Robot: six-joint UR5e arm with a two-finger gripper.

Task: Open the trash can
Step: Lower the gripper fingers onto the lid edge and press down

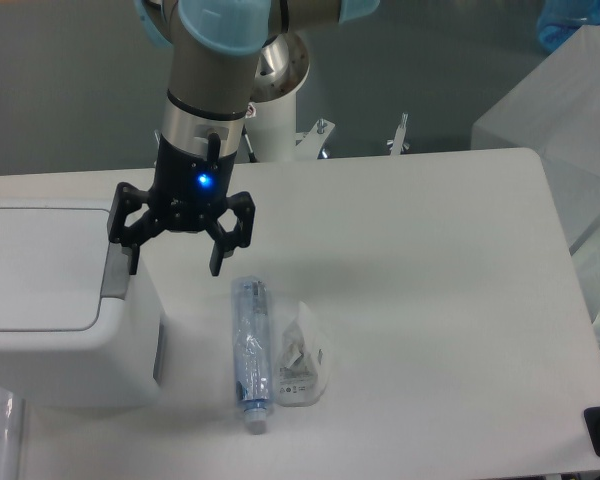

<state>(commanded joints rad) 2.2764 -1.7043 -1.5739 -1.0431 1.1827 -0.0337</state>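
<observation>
The trash can (50,300) is a big white boxy bin at the left edge of the table, its flat lid down. A grey push bar (114,272) runs along the lid's right side. My gripper (174,264) hangs open just right of that bar, fingers pointing down. Its left fingertip (133,262) is over the bar's right edge; I cannot tell whether it touches. The right fingertip (216,264) hangs above the table. Nothing is held between the fingers.
A clear plastic bottle (250,350) lies lengthwise on the table below the gripper. A crumpled clear wrapper (302,360) rests beside it on the right. A translucent box (570,130) stands at the far right.
</observation>
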